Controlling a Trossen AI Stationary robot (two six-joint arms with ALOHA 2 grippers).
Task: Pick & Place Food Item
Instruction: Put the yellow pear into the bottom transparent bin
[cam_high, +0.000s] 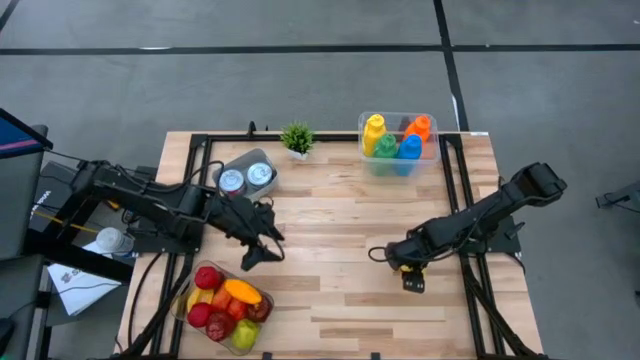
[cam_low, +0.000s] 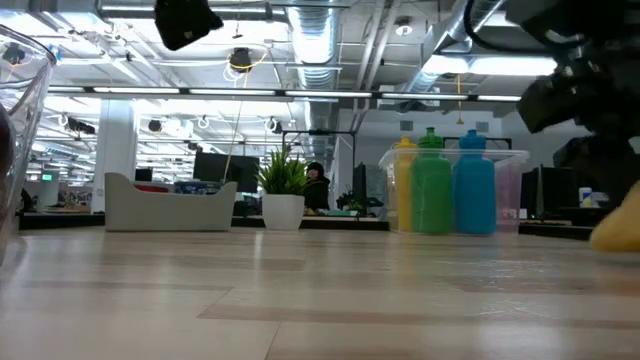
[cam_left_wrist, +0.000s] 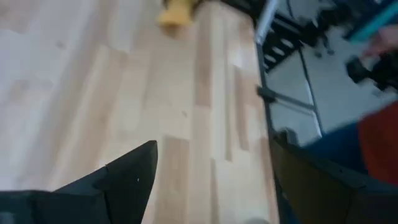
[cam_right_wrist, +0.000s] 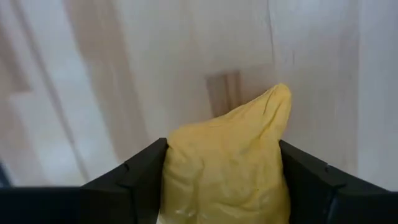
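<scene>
Fingers of the right gripper (cam_right_wrist: 224, 186) clamp a soft, crumpled yellow food piece (cam_right_wrist: 227, 165), at four o'clock on the wooden table (cam_high: 330, 220); probably light and squashy, best pinched mid-body. Left gripper (cam_high: 262, 240), at nine o'clock, hangs spread and empty.

Bright even overhead light, soft shadows, ceiling lamp glare, both wrist views blurred

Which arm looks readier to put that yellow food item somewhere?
The right: its gripper is already shut on the yellow food item. The left gripper is open and empty, beside the fruit tub.
</scene>
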